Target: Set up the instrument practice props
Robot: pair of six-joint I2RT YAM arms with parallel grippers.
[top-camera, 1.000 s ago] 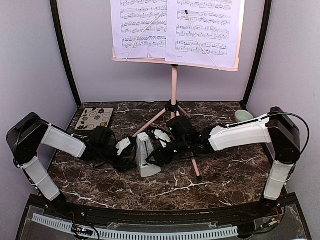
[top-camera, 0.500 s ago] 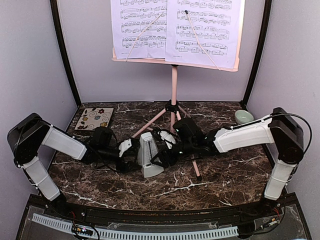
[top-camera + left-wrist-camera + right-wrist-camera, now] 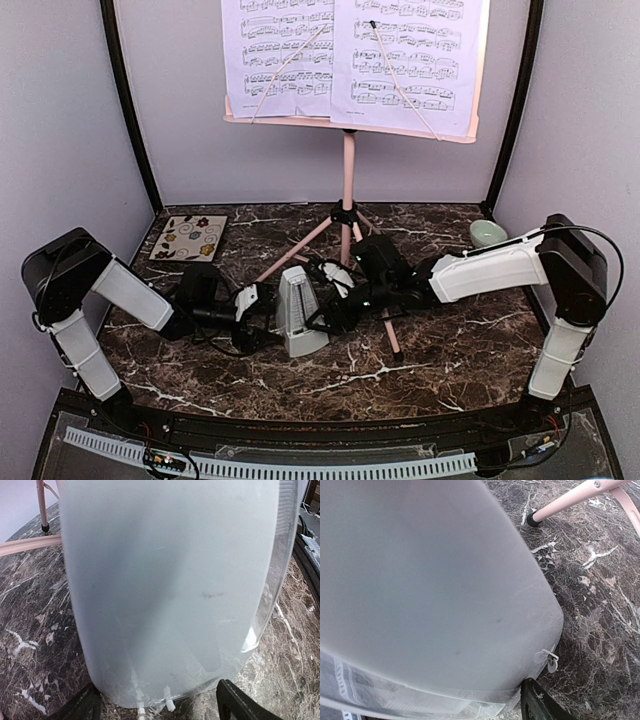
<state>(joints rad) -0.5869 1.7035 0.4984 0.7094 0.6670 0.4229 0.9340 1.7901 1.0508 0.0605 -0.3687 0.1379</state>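
Standing well beyond both sets of fingers on the marble table (image 3: 450, 345), the pink music stand (image 3: 349, 170) is carrying the sheet-music pages (image 3: 400, 60); the grey metronome (image 3: 297, 310) is sitting on its base between the left gripper (image 3: 252, 302) and the right gripper (image 3: 333, 295); the left fingers (image 3: 80, 707) are standing spread wide, flanking its foot; only one right finger (image 3: 537, 705) is showing, so its grip cannot be told; any squeeze on the sloping clear cover is risking a slip, tipping the metronome toward the stand leg close by the right fingers.
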